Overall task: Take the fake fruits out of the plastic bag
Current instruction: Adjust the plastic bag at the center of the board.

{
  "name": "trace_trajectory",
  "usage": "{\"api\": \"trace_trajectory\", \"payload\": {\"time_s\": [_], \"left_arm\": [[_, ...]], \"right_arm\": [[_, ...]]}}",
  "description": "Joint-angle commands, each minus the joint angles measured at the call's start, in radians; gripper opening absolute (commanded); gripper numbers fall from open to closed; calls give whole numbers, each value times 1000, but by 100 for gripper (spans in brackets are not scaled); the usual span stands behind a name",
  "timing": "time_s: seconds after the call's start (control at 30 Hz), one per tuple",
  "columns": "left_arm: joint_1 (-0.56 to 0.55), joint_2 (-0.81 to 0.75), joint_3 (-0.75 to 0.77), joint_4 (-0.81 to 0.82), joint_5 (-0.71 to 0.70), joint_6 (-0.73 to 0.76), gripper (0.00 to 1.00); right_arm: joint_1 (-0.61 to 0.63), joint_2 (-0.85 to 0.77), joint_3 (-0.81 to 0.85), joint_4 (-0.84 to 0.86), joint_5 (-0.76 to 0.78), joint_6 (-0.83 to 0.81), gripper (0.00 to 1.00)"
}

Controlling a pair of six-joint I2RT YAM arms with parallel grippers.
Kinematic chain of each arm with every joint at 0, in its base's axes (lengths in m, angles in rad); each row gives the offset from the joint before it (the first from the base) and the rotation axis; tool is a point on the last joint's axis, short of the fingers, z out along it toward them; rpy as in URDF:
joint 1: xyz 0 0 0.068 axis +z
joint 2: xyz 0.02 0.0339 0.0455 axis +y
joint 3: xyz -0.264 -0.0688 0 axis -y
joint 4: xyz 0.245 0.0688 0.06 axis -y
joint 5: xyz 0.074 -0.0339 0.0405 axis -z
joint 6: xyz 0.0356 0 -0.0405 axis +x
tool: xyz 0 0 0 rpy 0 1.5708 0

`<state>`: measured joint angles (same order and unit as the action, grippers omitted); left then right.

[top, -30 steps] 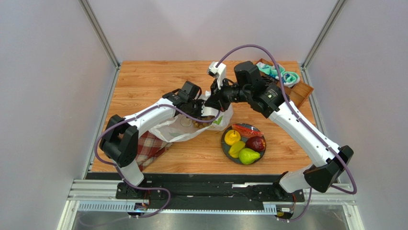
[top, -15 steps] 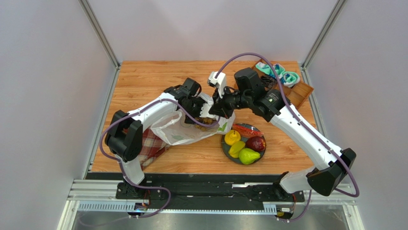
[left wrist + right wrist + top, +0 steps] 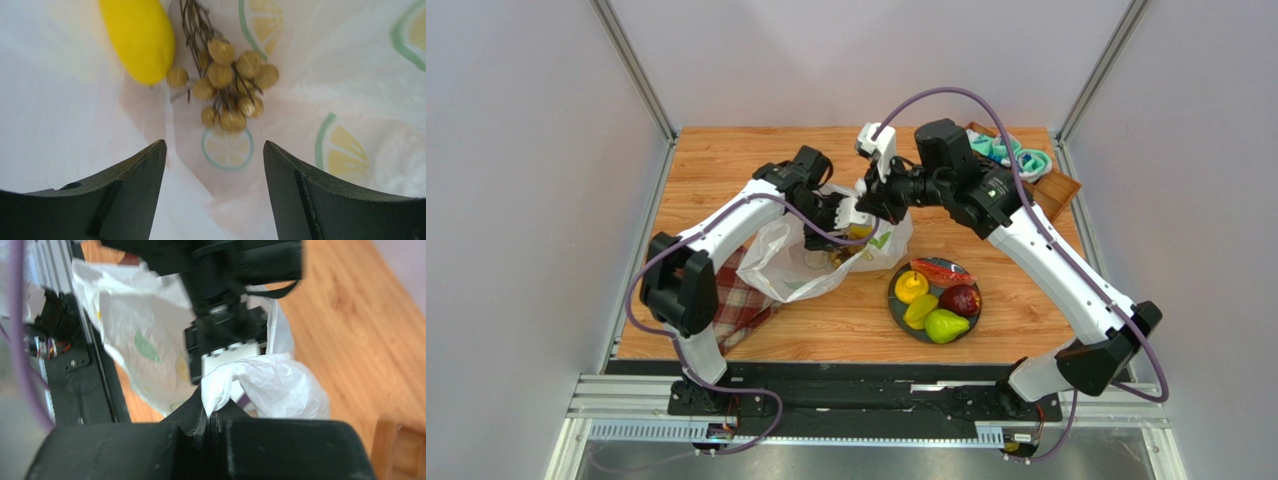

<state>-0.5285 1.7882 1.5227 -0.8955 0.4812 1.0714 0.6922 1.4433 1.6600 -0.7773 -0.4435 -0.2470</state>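
Left wrist: two fruits (image 3: 230, 90), one bag (image 3: 65, 125)

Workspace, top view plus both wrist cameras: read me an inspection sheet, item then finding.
Surface: wooden table, bearing a dark plate.
Job's things: plastic bag on the table, mouth open; grape bunch and a yellow fruit inside it. On the plate: watermelon slice, apple, pear, two yellow fruits.
Clutter: plaid cloth at the bag's near left; teal socks in a wooden tray.
Grippers: left gripper open inside the bag, facing the grapes; right gripper shut on the bag's edge.
Cables: purple cable loops over each arm.
Surroundings: grey walls, metal frame posts.
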Motion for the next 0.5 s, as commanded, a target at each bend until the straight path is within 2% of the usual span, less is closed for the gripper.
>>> {"api": "trace_trajectory", "payload": {"time_s": [0.0,0.1,0.13,0.17,0.2,0.3,0.37,0.43,0.47], "left_arm": [[32,-322,-77,-16,42,-268,80],[28,-517,-154,69,-39,-470,90],[22,-558,-160,87,-76,-514,99],[-7,-590,-160,114,-219,-594,99],[-20,-625,-153,115,-295,-620,99],[-31,-636,-87,30,-478,-677,99],[-28,-645,-97,11,-605,-677,99],[-12,-665,-127,-3,-624,-673,99],[-2,-679,-136,-22,-589,-677,99]], "right_arm": [[-17,107,138,-11,48,0,0],[-17,170,240,-45,43,-28,0],[-19,178,245,-48,46,-28,0],[-17,175,236,-50,45,-29,0],[-17,172,221,-50,48,-29,0],[-17,144,163,-43,55,-26,0],[-17,125,121,-39,63,-23,0],[-19,112,103,-37,62,-17,0],[-17,106,95,-36,57,-14,0]]}}
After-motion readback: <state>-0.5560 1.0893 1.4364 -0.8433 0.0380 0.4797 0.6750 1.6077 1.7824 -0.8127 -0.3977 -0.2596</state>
